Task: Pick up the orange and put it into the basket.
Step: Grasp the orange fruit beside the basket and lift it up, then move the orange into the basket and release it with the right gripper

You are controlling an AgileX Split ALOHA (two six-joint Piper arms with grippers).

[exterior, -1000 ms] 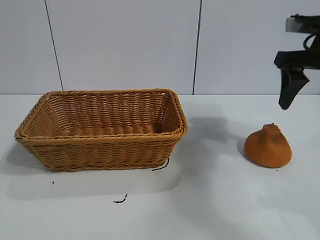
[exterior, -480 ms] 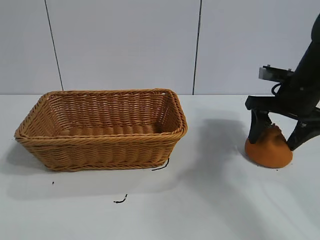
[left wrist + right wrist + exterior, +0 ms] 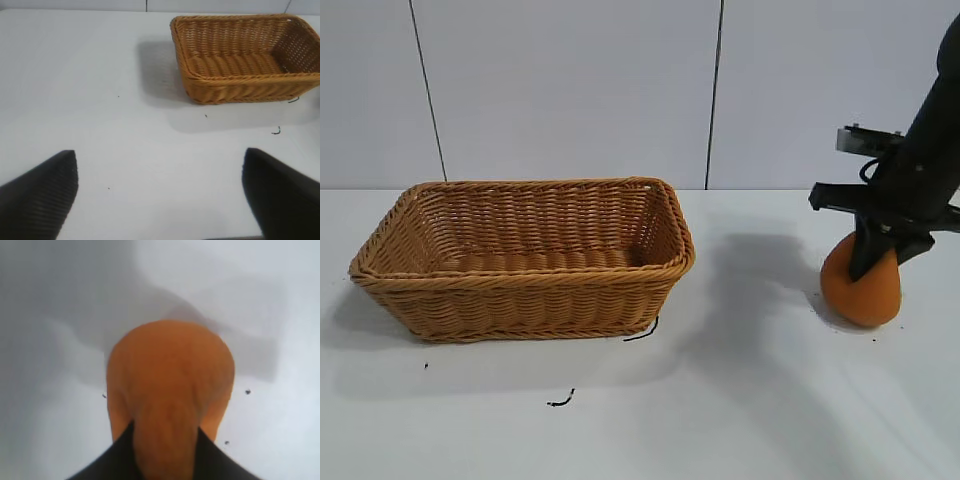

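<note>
Spreading across the whole scene is the white table, w/ pale wall panels behind. No brand, label or writing readable anywhere.

Next in size: the basket, tan woven wicker w/ braided rim, sits on the table's left half in the exterior view, upright, nothing inside as far as visible. Also seen from the left wrist view.

Right arm comes down at the far right; right gripper is clamped on the orange, fingers pinching its narrow upper part. Orange looks squeezed & tilted; its bottom is at or barely off the table, can't tell which. It's well apart from the basket, to the right of it. Right wrist view shows the orange between two dark finger tips.

Left gripper: fingers spread wide, holding nothing, above bare table, away from the basket.

Smallest: a few dark scraps on the table in front of the basket.
</note>
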